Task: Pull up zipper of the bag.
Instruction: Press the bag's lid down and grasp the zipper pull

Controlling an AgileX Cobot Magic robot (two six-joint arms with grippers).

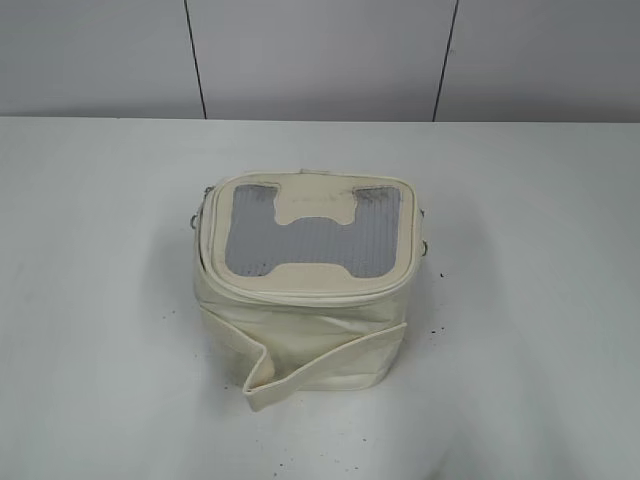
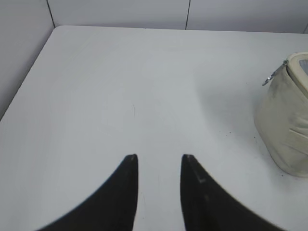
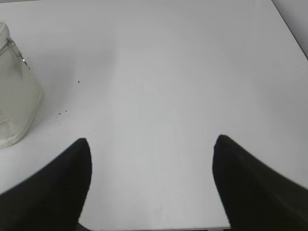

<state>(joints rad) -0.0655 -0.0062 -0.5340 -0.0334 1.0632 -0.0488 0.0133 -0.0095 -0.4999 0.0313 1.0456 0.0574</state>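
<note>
Bag (image 1: 305, 285) alone on table (image 1: 100, 300) — grippers apart.

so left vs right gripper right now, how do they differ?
The left gripper has its fingertips close together; the right gripper is spread wide. The bag sits to the right of the left gripper and to the left of the right gripper. Shared: both have dark fingers, hold nothing, and hover over the bare white table, clear of the bag.

We saw a plain white bench (image 1: 100, 300) filling most of each view, marked with a few small dark specks. Behind it stood a pale grey panelled wall (image 1: 320, 55) divided by thin dark vertical seams. The light was soft and even, casting faint shadows.
</note>
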